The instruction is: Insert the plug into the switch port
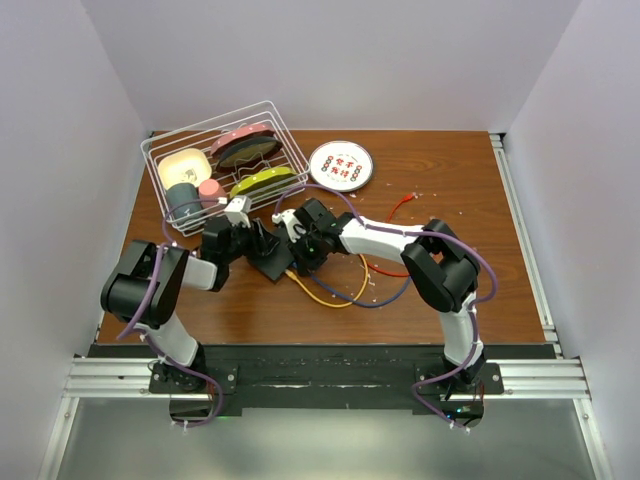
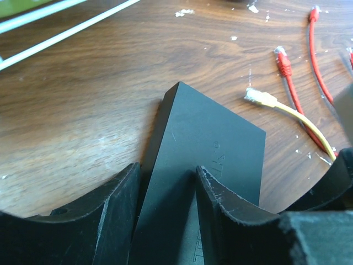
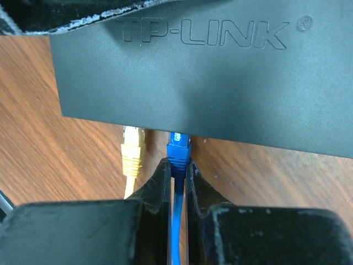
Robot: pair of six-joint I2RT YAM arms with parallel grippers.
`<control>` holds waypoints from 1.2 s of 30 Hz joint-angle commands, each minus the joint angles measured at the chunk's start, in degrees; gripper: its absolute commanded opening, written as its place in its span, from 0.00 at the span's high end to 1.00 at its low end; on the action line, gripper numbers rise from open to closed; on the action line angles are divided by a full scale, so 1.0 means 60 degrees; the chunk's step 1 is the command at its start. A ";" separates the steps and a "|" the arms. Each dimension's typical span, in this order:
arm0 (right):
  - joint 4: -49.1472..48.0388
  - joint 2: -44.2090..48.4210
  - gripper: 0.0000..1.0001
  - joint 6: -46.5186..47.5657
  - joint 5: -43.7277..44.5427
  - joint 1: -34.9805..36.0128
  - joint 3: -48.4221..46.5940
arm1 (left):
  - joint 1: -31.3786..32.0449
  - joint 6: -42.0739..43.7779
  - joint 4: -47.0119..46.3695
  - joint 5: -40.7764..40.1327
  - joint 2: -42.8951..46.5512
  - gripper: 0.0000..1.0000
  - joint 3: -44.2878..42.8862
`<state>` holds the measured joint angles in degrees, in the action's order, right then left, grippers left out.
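The matte-black switch [image 1: 271, 264] lies mid-table, one edge lifted. My left gripper [image 1: 260, 240] is shut on the switch [image 2: 204, 138]; in the left wrist view one finger sits under its edge and the other on its top face. My right gripper [image 3: 178, 168] is shut on a blue plug [image 3: 178, 147] just behind its head. The plug's tip meets the long edge of the switch [image 3: 209, 83], below the TP-LINK lettering. The sockets are hidden, so I cannot tell how far in it sits. A yellow plug [image 3: 133, 150] lies at the same edge just left of it.
A wire dish rack [image 1: 160, 150] with bowls and plates stands at the back left. A round patterned white plate [image 1: 340, 165] is behind the arms. Loose yellow [image 2: 259, 98] and red plugs [image 2: 283, 59] lie on the wood right of the switch. Cables [image 1: 340, 298] loop below the right arm.
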<state>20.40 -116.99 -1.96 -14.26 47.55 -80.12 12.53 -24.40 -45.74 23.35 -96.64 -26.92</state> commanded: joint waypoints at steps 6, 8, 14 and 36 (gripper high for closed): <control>-0.1731 -0.0585 1.00 0.0106 0.0516 0.0146 -0.0432 | 0.1412 -0.1075 0.0238 0.2145 0.0623 0.69 0.0663; -0.1600 -0.0570 1.00 0.0150 0.0575 0.0146 -0.0402 | 0.1397 -0.0957 0.0576 0.1881 0.0827 0.66 0.0663; -0.1160 -0.0336 1.00 0.0048 0.0750 0.0146 -0.0227 | 0.1119 -0.0855 0.1162 0.1104 0.1267 0.50 0.0561; 0.2209 0.0089 0.53 -0.0303 0.3078 0.0146 -0.0826 | 0.0035 -0.0152 0.4560 -0.1562 0.3303 0.28 -0.0831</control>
<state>26.83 -116.64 -3.05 -3.53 48.84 -82.56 13.15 -25.91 -20.95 16.25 -79.29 -28.97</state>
